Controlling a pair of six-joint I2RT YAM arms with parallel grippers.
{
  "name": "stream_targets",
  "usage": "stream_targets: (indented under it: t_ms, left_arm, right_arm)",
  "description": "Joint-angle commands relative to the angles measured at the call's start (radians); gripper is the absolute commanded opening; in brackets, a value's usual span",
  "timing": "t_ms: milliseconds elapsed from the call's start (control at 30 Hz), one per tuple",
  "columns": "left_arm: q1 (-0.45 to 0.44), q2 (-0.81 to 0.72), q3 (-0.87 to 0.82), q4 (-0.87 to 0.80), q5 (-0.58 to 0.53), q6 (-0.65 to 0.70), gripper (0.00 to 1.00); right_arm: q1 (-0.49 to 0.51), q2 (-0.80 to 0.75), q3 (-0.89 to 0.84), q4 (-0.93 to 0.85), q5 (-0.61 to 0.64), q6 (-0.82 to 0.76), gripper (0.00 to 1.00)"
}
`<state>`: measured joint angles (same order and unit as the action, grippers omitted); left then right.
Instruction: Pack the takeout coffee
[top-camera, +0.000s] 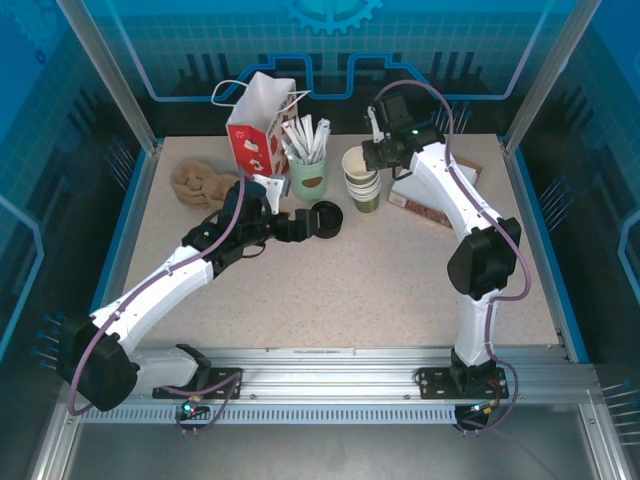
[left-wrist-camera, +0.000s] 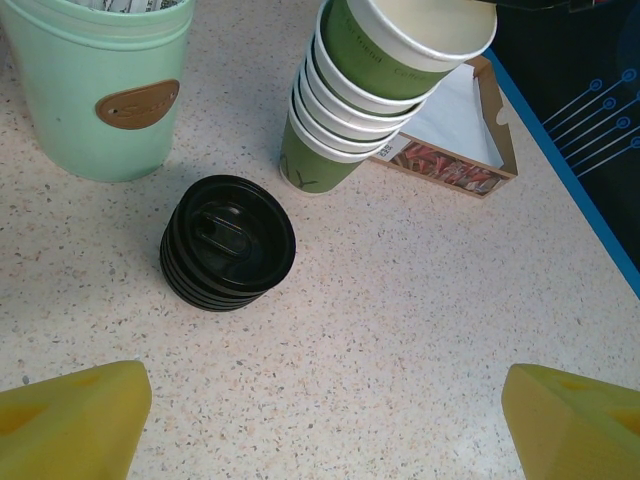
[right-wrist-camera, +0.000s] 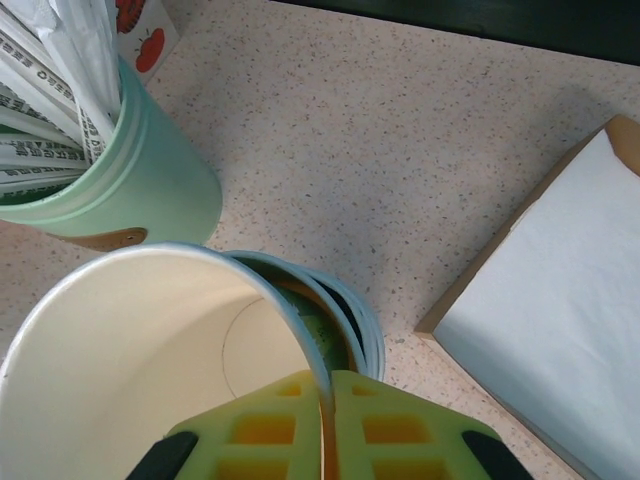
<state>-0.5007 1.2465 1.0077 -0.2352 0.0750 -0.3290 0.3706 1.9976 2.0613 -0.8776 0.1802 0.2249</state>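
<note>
1. Your right gripper has its jaws pressed together on the wall of the top cup, with one finger inside the rim and one outside.
2. That cup is green outside, white inside and has no lid. It sits tilted on the stack of green cups, with its base in the cup below.
3. Your left gripper hangs over the speckled table, jaws spread wide and holding nothing.
4. Just ahead of those jaws is the stack of black lids, between the pale-green cup of white sticks and the cup stack.
5. A cardboard tray of white paper lies beside the cup stack, to its right.
</note>
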Motion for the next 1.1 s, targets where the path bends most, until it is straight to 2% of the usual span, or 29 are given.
stream_targets:
  t_ms: [0,200,567,900,1067]
  left_arm:
    - [-0.009,-0.005,-0.004,-0.007,-0.019,0.033,0.92]
    - [-0.01,-0.013,-0.015,0.002,-0.015,0.028,0.92]
    - [-0.008,-0.037,-0.026,-0.009,-0.026,0.036,0.92]
    - [-0.009,-0.043,-0.024,-0.009,-0.038,0.042,0.92]
    - [-0.008,-0.059,-0.043,-0.003,-0.078,0.047,0.95]
  right_arm:
    - [-0.035,-0.065,-0.013,0.015,-0.099,0.037,0.11]
    - [-0.089,-0.082,-0.045,0.043,-0.213,0.074,0.1]
    - [-0.143,-0.079,-0.012,0.046,-0.292,0.097,0.1]
    - [-0.189,-0.095,0.084,-0.016,-0.28,0.068,0.1]
    - [-0.186,-0.16,0.105,-0.035,-0.299,0.063,0.1]
